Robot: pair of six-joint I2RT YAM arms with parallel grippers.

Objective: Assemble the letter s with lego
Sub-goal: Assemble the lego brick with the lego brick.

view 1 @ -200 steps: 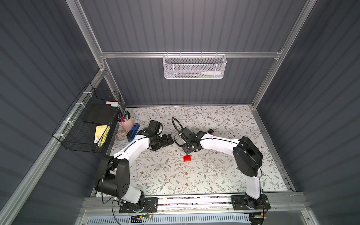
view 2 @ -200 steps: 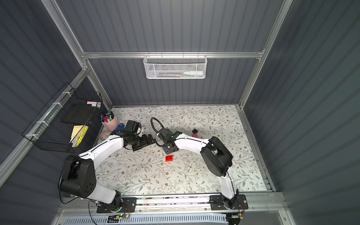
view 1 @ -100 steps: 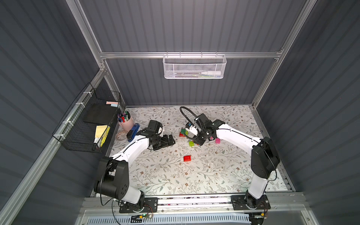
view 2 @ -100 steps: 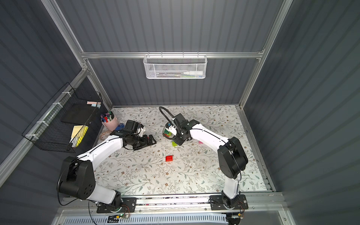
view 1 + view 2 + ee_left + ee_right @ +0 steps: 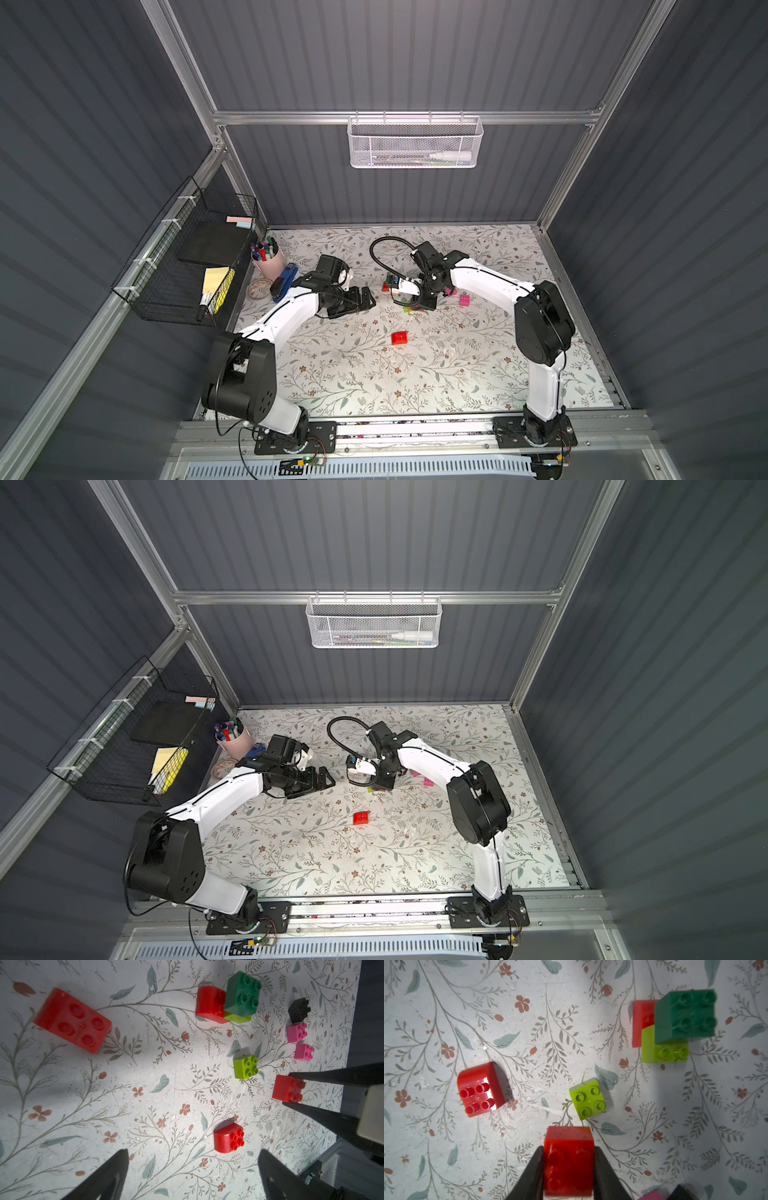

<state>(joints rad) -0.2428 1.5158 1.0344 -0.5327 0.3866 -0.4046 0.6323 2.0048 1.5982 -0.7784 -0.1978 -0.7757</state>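
Right wrist view: the right gripper (image 5: 569,1150) pinches a small red studded plastic brick (image 5: 568,1159) by its side faces, over the floral bench (image 5: 529,1028). Just ahead of it lies a loose lime green brick (image 5: 588,1098). Farther ahead stands a dark green brick (image 5: 685,1014) stacked on lime and red pieces. The left gripper (image 5: 194,1152) hangs spread and empty. A skewed press could topple that stack, or the held brick could clip the loose lime one.

Left arm (image 5: 286,316) and right arm (image 5: 486,282): white shells, black joints (image 5: 245,386); looped black cable (image 5: 371,254); left gripper (image 5: 193,1151) with tapered, seemingly matte-black fingers (image 5: 108,1174).
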